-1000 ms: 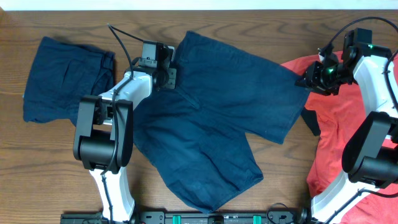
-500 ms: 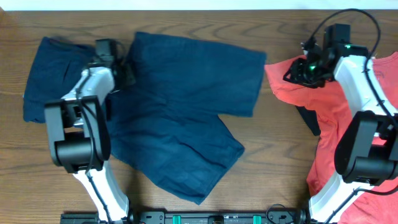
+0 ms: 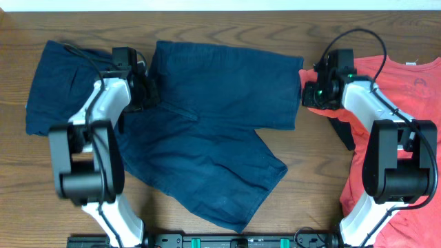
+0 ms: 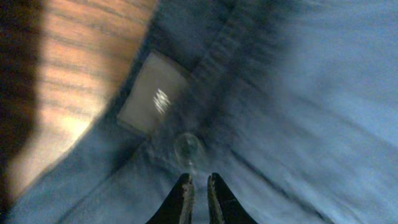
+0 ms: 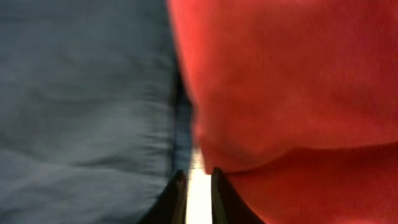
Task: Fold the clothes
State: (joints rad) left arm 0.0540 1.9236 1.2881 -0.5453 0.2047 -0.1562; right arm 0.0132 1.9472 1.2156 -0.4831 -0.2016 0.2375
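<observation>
The navy shorts [image 3: 220, 117] lie spread flat mid-table, waistband to the left, one leg towards the right and one towards the front. My left gripper [image 3: 148, 96] is at the waistband. In the left wrist view its fingertips [image 4: 199, 177] are starting to open over the shorts' fabric [image 4: 298, 93] just below a button [image 4: 186, 148] and a grey label [image 4: 152, 93]. My right gripper [image 3: 308, 96] sits at the right leg's hem. In the right wrist view its jaws [image 5: 198, 173] are nearly closed over bare table, between the shorts [image 5: 81, 93] and red cloth [image 5: 280, 74].
A second navy garment [image 3: 62, 83] lies folded at the far left, touching the shorts' waistband side. A red shirt [image 3: 393, 103] covers the right side of the wooden table [image 3: 310, 193], with a dark item under its left edge.
The left gripper dragged the shorts left, then a little back right and forward. The right gripper moved left along the red shirt's edge to the leg hem.
</observation>
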